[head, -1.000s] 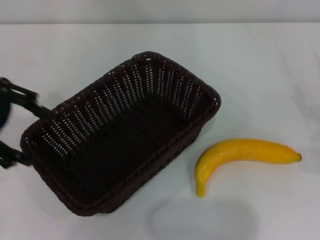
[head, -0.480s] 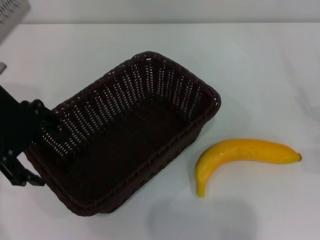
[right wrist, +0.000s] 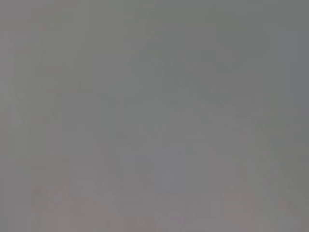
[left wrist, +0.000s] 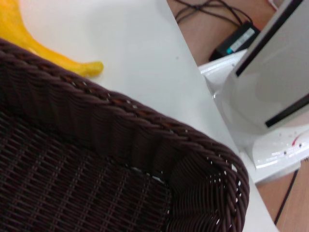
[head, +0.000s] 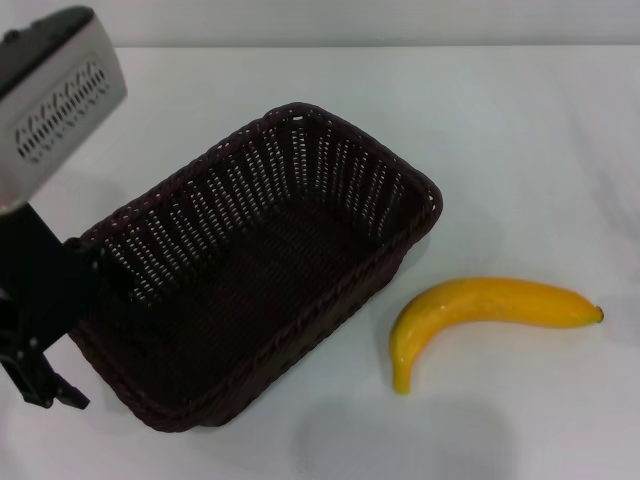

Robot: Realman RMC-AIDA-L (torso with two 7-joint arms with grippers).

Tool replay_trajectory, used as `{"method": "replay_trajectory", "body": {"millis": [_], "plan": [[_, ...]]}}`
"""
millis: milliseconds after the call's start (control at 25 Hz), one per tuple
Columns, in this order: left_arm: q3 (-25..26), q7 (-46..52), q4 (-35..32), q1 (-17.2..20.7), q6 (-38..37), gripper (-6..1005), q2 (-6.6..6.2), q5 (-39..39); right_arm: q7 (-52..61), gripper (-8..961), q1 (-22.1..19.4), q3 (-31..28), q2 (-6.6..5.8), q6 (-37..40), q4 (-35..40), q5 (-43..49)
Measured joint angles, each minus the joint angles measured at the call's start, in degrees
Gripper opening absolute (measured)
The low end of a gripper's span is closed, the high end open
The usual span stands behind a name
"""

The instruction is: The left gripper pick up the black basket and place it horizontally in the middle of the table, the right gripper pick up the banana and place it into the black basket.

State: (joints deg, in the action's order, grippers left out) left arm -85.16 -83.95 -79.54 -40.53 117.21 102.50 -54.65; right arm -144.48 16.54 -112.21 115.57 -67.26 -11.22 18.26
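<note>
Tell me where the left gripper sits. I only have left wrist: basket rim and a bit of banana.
Observer: In the head view the left gripper is at the basket's left short end, jaws open.
Operator: Basket horizontal?
Observer: No, it lies diagonally on the table, with its far end angled right.
Operator: Banana clear of it?
Observer: Yes, the whole banana lies on the table to the right of the basket, not touching it.
</note>
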Motion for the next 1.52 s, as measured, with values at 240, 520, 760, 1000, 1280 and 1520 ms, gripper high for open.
{"method": "replay_trajectory", "body": {"millis": [240, 520, 760, 1000, 1280, 1520], "plan": [[0.6, -1.3, -0.76, -0.13, -0.21, 870, 2.17, 4.93, 0.04, 875, -0.02, -0.03, 0.01, 0.72, -0.17, -1.04], [2.1, -1.22, -0.54, -0.95, -0.33, 868, 5.21, 7.43, 0.23, 875, -0.13, -0.66, -0.19, 1.02, -0.41, -3.08], [1.49, -6.57, -0.65, -0.36, -0.27, 865, 6.77, 9.09, 1.45, 876, -0.61, -0.75, 0.0, 1.53, 0.11, -3.39], [-2.8, -5.79, -1.98, 0.01, 0.0, 861, 6.04, 9.86, 1.48, 876, -0.71, -0.71, 0.1, 4.35, 1.72, -3.5], [-4.35, -7.31, -1.37, -0.39, -0.3, 856, 6.71, 12.77, 1.61, 876, -0.73, -0.5, 0.1, 4.64, 1.79, -3.5], [-4.46, -10.53, -1.5, 0.31, -0.34, 851, 8.33, 15.81, 1.66, 876, -0.72, -0.65, 0.1, 4.49, 1.9, -3.5]]}}
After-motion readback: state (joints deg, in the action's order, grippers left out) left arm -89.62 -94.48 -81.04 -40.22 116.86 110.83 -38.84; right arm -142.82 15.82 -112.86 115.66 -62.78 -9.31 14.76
